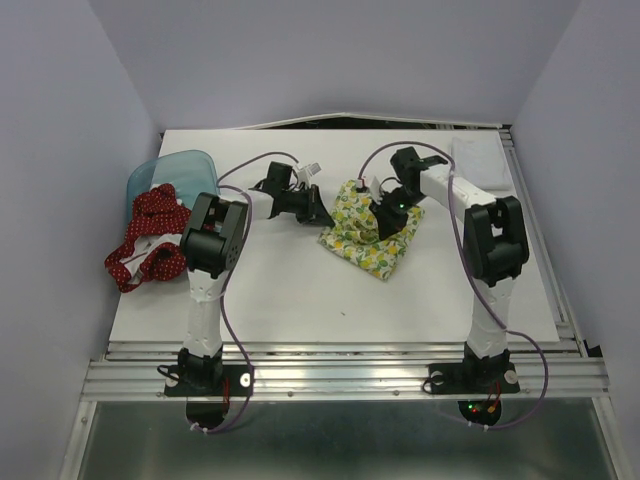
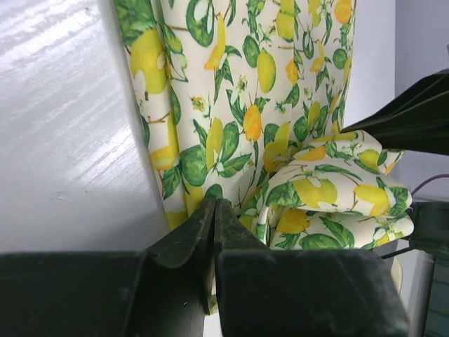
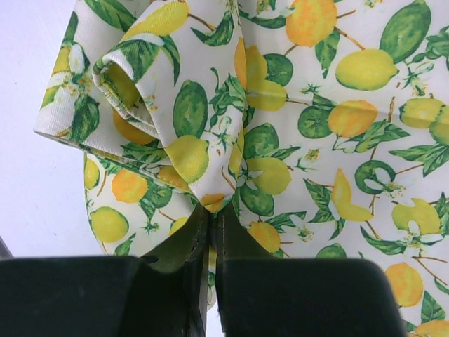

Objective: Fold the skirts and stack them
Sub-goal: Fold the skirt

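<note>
The cream lemon-print skirt [image 1: 365,248] lies bunched on the white table, right of centre. My left gripper [image 1: 322,212] is at its left edge. In the left wrist view the jaws [image 2: 214,203] are pressed together on nothing, with the lemon skirt [image 2: 245,105] just beyond them. My right gripper [image 1: 385,225] is over the skirt's middle. Its jaws [image 3: 212,210] are shut on a raised fold of the lemon skirt [image 3: 316,140]. The red skirt with white dots [image 1: 150,235] lies crumpled at the table's left edge, apart from both grippers.
A translucent blue bin [image 1: 180,165] stands at the back left, with the red skirt spilling from it toward the table edge. The white table [image 1: 300,290] shows bare surface in front of both grippers. Grey walls close in on the left, right and back.
</note>
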You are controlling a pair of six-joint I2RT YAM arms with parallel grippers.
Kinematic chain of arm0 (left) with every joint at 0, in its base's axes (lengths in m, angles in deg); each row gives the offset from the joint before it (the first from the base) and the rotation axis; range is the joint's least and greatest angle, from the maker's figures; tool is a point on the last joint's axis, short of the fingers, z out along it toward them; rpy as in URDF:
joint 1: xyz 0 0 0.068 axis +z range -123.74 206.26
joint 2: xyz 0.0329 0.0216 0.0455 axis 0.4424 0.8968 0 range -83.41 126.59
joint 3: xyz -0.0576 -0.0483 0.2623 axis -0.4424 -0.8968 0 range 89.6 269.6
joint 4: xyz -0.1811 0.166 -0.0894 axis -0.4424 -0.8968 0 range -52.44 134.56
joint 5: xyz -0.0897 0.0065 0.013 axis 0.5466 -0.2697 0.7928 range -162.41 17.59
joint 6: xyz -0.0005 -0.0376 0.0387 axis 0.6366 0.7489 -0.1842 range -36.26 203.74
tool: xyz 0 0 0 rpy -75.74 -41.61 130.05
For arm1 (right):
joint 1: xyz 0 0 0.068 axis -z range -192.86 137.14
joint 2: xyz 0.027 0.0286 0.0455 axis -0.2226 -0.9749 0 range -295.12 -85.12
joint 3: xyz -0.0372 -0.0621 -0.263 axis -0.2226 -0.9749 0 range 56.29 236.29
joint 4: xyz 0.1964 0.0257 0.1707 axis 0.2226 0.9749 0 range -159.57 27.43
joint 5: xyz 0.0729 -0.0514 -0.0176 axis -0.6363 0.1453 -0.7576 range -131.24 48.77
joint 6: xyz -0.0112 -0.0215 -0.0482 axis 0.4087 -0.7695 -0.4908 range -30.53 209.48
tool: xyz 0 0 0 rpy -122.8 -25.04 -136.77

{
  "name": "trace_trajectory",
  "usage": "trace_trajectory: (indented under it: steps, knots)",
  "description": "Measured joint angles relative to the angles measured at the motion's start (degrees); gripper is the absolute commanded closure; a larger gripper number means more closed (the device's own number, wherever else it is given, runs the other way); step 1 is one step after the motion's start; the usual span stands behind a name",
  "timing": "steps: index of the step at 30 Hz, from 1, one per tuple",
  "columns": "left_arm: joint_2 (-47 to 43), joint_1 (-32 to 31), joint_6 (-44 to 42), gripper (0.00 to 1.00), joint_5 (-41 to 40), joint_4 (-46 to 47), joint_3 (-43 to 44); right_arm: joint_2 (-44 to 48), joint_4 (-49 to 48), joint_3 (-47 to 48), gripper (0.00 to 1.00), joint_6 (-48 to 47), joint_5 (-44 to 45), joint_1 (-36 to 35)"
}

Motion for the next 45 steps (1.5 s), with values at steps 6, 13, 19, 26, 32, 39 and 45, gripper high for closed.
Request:
trace_trajectory:
  steps: [6,13,19,26,32,39,45]
  knots:
    - [0.1,0.5,2.9,0.85,0.5,2.9,2.1,1.6,0.0,-0.7,0.99,-0.2,-1.3,0.0]
    - [2.6,0.5,4.7,0.85,0.9,4.7,7.5,2.1,0.3,-0.7,0.99,-0.2,-1.8,0.0]
    - [4.2,0.4,4.8,0.87,1.1,4.5,7.6,2.1,0.7,-0.2,0.99,-0.2,-1.9,0.0]
    - [7.0,0.2,4.8,0.9,1.1,2.7,8.0,2.1,1.2,0.8,0.99,-0.2,-1.9,0.0]
    - [7.2,0.2,4.0,0.93,-0.2,-0.9,9.8,1.4,3.2,4.3,0.99,-0.2,-1.3,0.0]
    - [7.2,0.1,0.6,0.95,-3.0,-6.2,12.7,-3.7,6.3,16.8,0.99,-0.2,0.2,0.2]
    - [7.2,0.2,-1.0,0.95,-3.8,-8.2,13.8,-11.4,8.7,28.3,0.99,-0.7,1.6,1.7]
